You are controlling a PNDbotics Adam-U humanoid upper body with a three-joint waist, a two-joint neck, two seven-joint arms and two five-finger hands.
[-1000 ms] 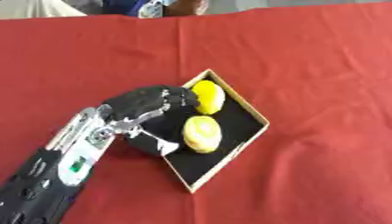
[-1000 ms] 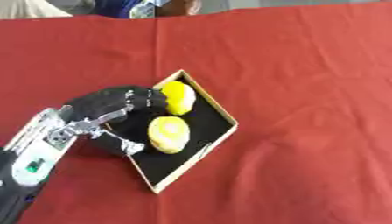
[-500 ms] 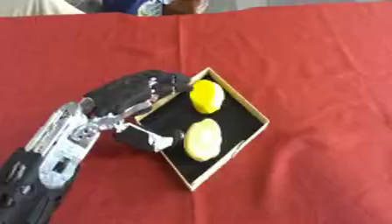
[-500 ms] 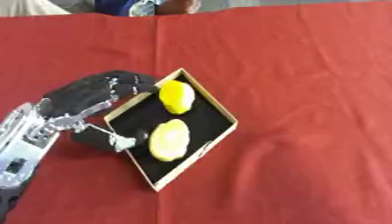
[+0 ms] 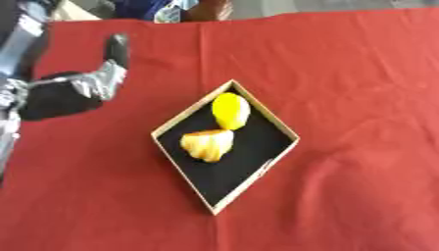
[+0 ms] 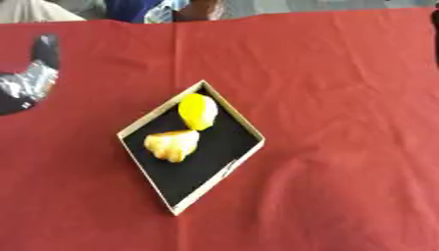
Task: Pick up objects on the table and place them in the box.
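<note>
1. Left eye view: the left hand is showing at the left edge, well apart from the box and blurred. I cannot tell how its fingers are set, and nothing is showing in it that I can make out.
2. Same view: the box is sitting as a diamond on the red tablecloth, tan rim and black floor. A yellow lemon-shaped fruit is lying in its upper corner, and a paler yellow-orange piece is lying just below it, the two touching or nearly so (the seam between them is too soft to call).
3. Right eye view: only a sliver of that hand is showing at the left edge, a dark finger pointing up above a silvery part. A dark bit of the right hand is appearing at the upper right edge.
4. Same view: both yellow things are lying inside the rim, and the lower half of the box floor is showing bare black. No other loose thing is showing on the cloth.
5. Step, my read: the placing is looking done for these two, and the hand is standing off from the box.
6. Next move, my read: it is calling for a look round for anything left outside these views; if nothing is there, the task is looking complete (cloth wrinkles at lower right are just folds).
</note>
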